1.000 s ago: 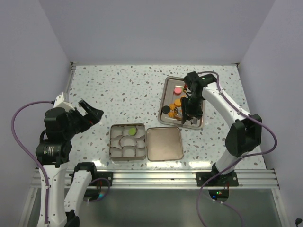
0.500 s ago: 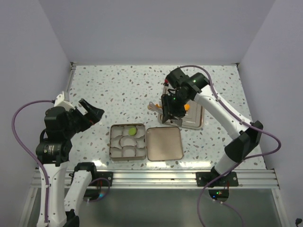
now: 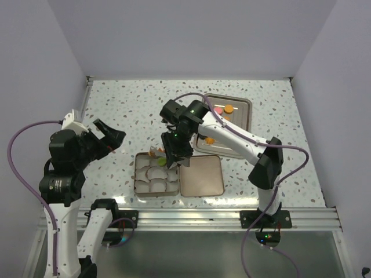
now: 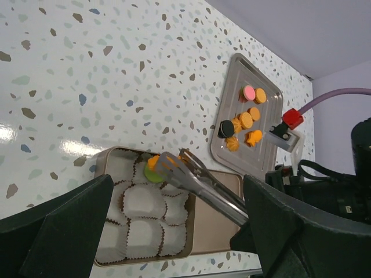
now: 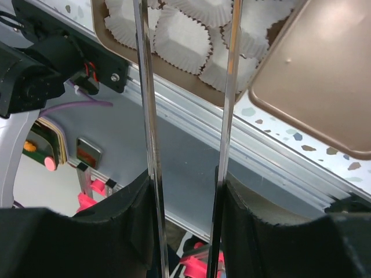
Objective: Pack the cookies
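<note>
My right gripper (image 3: 174, 152) is pressed partway together on the tongs (image 4: 197, 182), which pinch one orange cookie (image 4: 156, 163) at their tips. That cookie hangs over the far edge of the box (image 3: 136, 171), just beyond the green cookie (image 4: 152, 175) already lying in a far-row cup. I cannot tell whether the two touch. The tongs' long axis slants from the box's far edge back toward its lid side, where my right wrist sits, and the empty cups lie in several directions from the tips. My right arm reaches well across from the tray (image 4: 237, 66), where the other cookies (image 4: 246, 120) wait beyond the box. My left gripper (image 3: 111, 138) is spread wide, holding nothing, raised off the desk on the box's other side.
</note>
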You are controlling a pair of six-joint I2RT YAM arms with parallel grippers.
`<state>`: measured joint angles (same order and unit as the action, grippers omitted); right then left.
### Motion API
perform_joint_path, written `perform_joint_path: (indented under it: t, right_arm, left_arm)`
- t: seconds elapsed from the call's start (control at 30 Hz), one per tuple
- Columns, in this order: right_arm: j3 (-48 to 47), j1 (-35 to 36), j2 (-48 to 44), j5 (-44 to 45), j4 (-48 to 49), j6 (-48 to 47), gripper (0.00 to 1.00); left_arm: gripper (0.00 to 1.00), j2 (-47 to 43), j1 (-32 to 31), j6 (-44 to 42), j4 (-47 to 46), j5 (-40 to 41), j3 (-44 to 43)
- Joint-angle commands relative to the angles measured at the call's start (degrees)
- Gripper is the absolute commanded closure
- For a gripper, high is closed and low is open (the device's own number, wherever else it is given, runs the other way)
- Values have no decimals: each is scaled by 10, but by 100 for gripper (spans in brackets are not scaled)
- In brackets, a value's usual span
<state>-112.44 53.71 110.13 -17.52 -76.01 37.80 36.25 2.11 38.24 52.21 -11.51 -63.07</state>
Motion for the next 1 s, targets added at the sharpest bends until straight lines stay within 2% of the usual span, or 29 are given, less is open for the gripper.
perform_joint_path:
  t: [0.0,0.4,0.57,0.73,0.97]
  right_arm:
    - [-54,17,18,-21,15,22,59]
    - [-99,49,75,-26,24,31,59]
    - [-129,46,65,20,-7,23,60]
    - [-90,1,13,42,-20,6,60]
    - [48,-126,-85,99,-45,-55,54]
  left_arm:
    - [0,-2,-2,-18,14,5,-28]
    - [0,-15,-2,-26,42,19,-40]
    - [0,-17,-2,-30,53,24,-46]
    - [0,-19,-3,-29,53,25,-44]
    - [0,-24,-2,-24,41,15,-26]
